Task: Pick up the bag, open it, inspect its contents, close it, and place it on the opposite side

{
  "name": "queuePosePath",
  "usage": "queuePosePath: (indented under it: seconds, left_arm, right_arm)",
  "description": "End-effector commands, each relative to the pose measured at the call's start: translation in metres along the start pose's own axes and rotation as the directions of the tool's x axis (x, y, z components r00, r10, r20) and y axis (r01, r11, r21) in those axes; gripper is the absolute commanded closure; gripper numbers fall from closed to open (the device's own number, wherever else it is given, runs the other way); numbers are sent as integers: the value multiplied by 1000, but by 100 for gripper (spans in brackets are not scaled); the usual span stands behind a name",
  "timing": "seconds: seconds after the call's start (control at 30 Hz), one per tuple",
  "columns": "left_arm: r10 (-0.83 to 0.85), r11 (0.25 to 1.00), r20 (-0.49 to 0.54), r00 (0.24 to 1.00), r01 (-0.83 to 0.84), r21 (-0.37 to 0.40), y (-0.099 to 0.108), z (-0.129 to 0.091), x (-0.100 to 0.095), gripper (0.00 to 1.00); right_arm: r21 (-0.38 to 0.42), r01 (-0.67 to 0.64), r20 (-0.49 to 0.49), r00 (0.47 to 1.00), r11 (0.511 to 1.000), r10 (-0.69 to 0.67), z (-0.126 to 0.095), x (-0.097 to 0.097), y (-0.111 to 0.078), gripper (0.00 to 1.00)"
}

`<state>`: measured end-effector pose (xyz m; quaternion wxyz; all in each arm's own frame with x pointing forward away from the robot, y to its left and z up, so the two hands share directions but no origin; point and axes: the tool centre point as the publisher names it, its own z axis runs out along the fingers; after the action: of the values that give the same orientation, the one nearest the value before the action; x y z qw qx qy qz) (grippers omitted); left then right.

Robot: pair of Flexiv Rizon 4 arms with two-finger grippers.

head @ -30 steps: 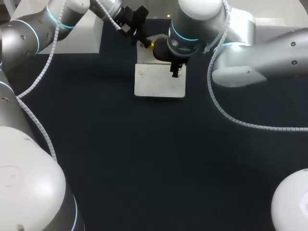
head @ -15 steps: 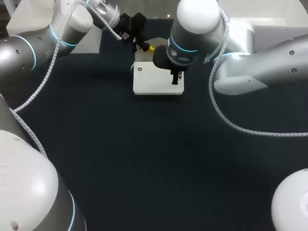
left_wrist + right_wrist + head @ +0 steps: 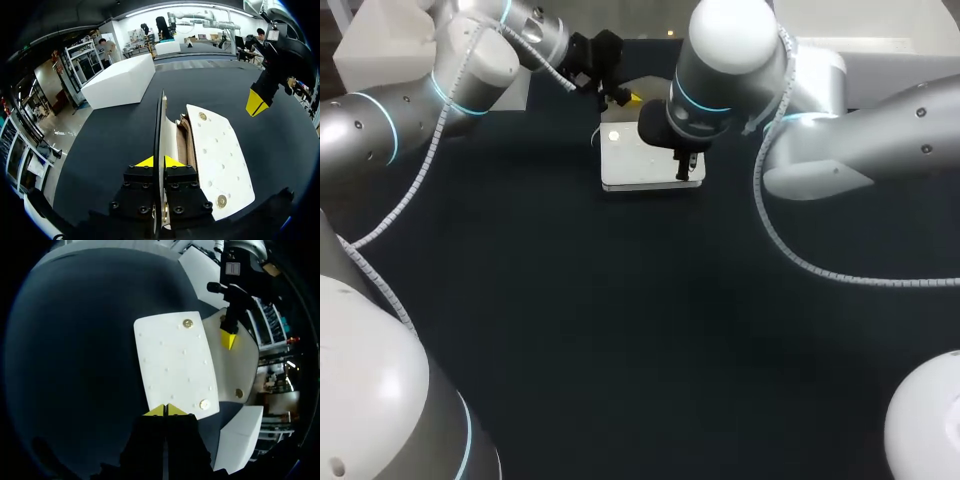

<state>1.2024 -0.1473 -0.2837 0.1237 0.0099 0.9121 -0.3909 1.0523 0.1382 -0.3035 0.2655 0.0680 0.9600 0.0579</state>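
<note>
Both arms are at the white bag [image 3: 650, 160], at the far middle of the table [image 3: 620, 330]. The left gripper [image 3: 159, 161] pinches the thin edge of its back panel. The flap [image 3: 220, 155] lies open. The right gripper [image 3: 165, 410] has its tips pressed together on nothing, near the front panel's edge. I judge the inspecting is in hand. Next, the flap must be pushed back onto its snaps.
</note>
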Motion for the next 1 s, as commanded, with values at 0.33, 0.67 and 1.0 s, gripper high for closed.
queuePosePath:
  seconds: [0.33,0.67,1.0]
  left_arm:
    - [72,997,24,997,-72,-23,1,12,-2,100]
    - [93,995,21,995,-92,-33,20,24,-14,100]
    - [146,989,-17,989,-146,-23,29,29,-7,100]
  right_arm:
    - [0,26,31,999,1000,-26,3,4,3,100]
    - [-4,35,81,996,999,-34,18,25,0,100]
    - [17,36,93,995,999,-38,32,25,-7,53]
